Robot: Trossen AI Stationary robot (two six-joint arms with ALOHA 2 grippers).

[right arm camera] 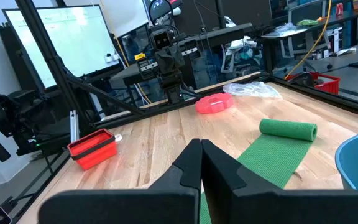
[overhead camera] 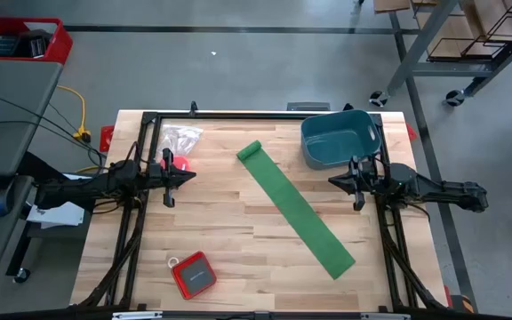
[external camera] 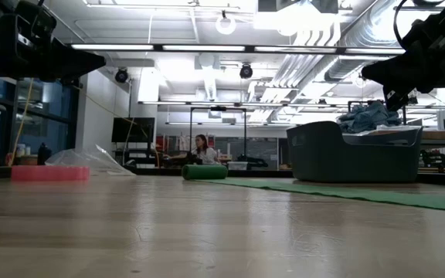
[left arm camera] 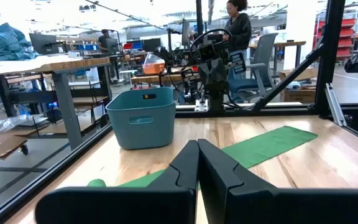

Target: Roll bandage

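Bandage (overhead camera: 296,212) lies flat mid-counter (overhead camera: 238,240), long axis diagonal: rolled end toward far-left, loose end near-right. Left claw (overhead camera: 190,176) & right claw (overhead camera: 333,180) both clenched, empty, hovering either side, pointing inward at it.

From table height I see the bandage (external camera: 338,190) lying flat across the table (external camera: 207,232), its far end rolled into a small cylinder. A teal tub (external camera: 346,154) stands behind it; a pink ring (external camera: 50,173) lies far left.
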